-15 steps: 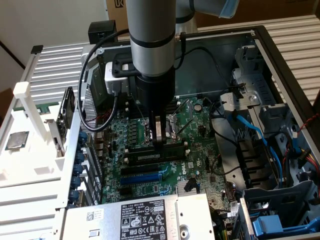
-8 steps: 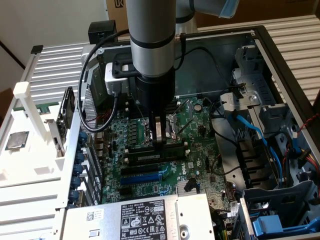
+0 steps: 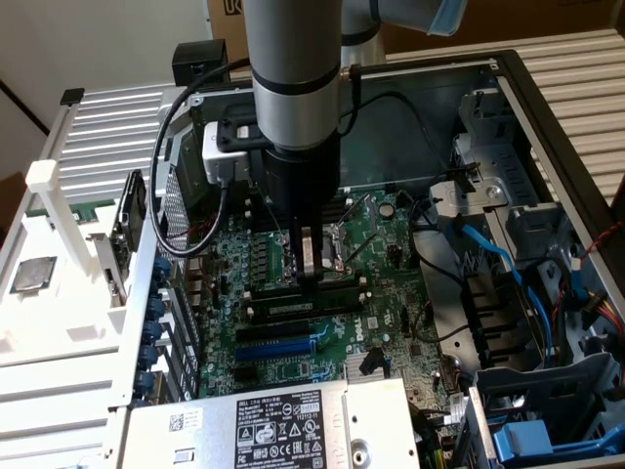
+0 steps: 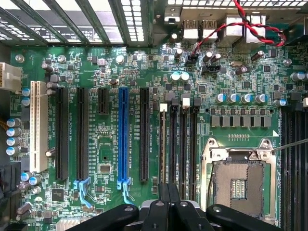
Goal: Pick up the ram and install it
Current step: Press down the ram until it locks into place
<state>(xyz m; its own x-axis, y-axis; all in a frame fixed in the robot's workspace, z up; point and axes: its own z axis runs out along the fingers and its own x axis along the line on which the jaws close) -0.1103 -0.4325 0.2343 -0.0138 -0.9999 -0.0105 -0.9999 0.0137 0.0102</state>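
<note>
Grey cylindrical arm [image 3: 293,49] with a thin black band near its lower end, narrowing into a black wrist housing [image 3: 303,181]. Light-blue joint cap [image 3: 449,15] at the top. White boxy camera module [image 3: 223,151] clamped alongside in a black bracket, fed by a looping black cable [image 3: 161,156]. Gripper [image 3: 310,256] dark, with a pale, possibly metallic finger face; from the wrist view, glossy black rounded linkages [image 4: 110,216] and slim black fingers [image 4: 166,202].
</note>
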